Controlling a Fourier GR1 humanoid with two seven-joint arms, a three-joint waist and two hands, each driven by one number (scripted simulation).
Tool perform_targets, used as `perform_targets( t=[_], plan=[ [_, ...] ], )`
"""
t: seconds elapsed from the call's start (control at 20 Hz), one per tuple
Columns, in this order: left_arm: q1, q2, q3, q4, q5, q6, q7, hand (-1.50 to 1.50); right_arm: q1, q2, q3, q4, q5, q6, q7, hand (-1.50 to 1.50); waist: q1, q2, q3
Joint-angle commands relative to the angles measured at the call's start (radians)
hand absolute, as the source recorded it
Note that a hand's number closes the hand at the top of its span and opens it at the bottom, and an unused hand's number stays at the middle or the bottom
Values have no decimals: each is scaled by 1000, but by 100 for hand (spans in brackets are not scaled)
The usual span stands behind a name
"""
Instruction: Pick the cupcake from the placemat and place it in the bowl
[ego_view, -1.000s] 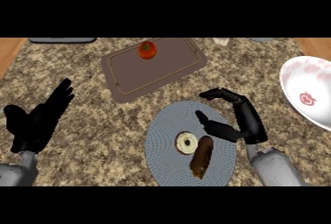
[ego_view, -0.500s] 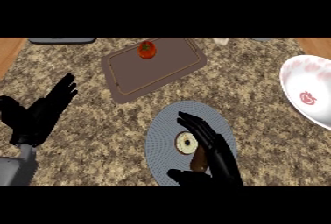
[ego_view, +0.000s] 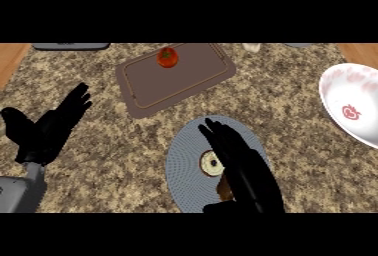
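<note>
A: Report the position of the right hand (ego_view: 244, 167).

B: It lies over the round grey placemat (ego_view: 184, 165) at the lower centre of the table (ego_view: 295, 135), fingers straight and extended toward the far edge, nothing grasped.

A: Location of the cupcake (ego_view: 213, 165)?

B: On the placemat, directly beside and partly under the right hand. Only its pale round top and a brown edge show; whether the fingers touch it cannot be told.

A: State of the left hand (ego_view: 46, 131)?

B: Released, fingers straight and pointing up, resting at the view's left edge, well apart from the placemat.

A: Location of the bowl (ego_view: 353, 111)?

B: At the right edge of the table, white with red markings. A brown tray (ego_view: 177, 80) at the far side carries a red tomato (ego_view: 167, 57).
</note>
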Motion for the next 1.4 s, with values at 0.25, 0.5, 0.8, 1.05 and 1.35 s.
perform_targets(
  t=[0.25, 0.5, 0.8, 1.05, 1.35],
  plan=[
    [-55, 16, 63, 96, 26, -71, -20, 0, -289, 194, 1, -36, -41, 496, 472, -150, 11, 7, 2],
    [-41, -15, 28, 29, -16, -34, 26, 0, -332, 204, 39, -21, -114, 579, 666, -150, 12, 3, 3],
    [-26, -31, 44, 43, -16, -61, -19, 0, -392, 205, 26, 60, -164, 602, 732, -150, 12, 4, 3],
    [-12, -49, 35, 47, -48, -53, -9, 0, -371, 205, 59, 165, -140, 527, 677, -150, 18, 6, 3],
    [-65, -38, 77, 88, -37, -77, 4, 0, -385, 197, -1, 190, -140, 606, 672, -150, 8, 7, 3]
  ],
)
